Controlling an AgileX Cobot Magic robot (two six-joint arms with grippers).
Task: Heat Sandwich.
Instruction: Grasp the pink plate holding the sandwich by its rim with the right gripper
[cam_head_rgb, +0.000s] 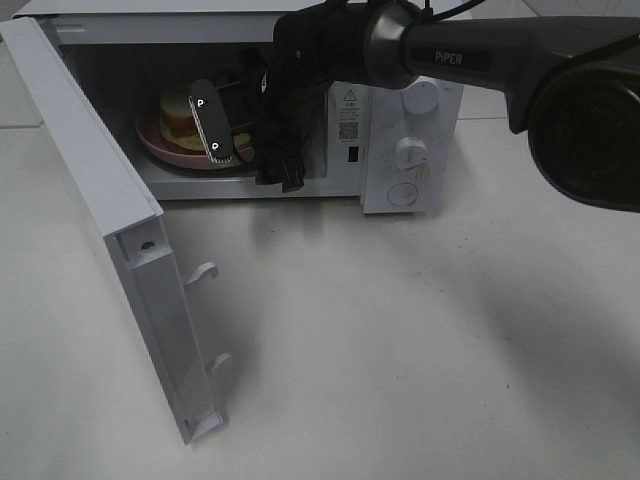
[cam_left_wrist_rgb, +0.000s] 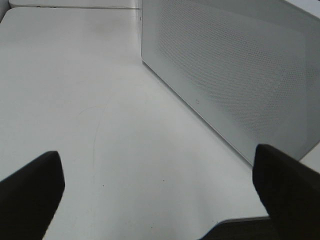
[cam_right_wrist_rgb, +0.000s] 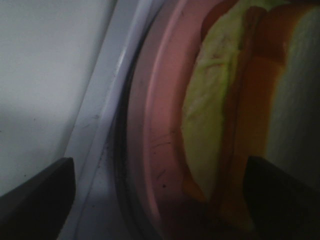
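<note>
The sandwich (cam_head_rgb: 180, 112) lies on a round pink plate (cam_head_rgb: 160, 147) inside the open white microwave (cam_head_rgb: 400, 190). My right gripper (cam_head_rgb: 245, 145) reaches into the cavity, open, right beside the plate. In the right wrist view the sandwich (cam_right_wrist_rgb: 235, 100) shows yellow-green and red filling on the plate (cam_right_wrist_rgb: 160, 125), and the plate's rim lies between the spread fingers of the right gripper (cam_right_wrist_rgb: 160, 200). My left gripper (cam_left_wrist_rgb: 160, 200) is open and empty over the table, and the exterior high view does not show it.
The microwave door (cam_head_rgb: 100, 200) stands swung out to the left, with latch hooks on its edge. Control knobs (cam_head_rgb: 410, 152) are on the right front panel. In the left wrist view a white dotted-mesh panel (cam_left_wrist_rgb: 235, 75) stands close ahead on the white table (cam_left_wrist_rgb: 75, 100).
</note>
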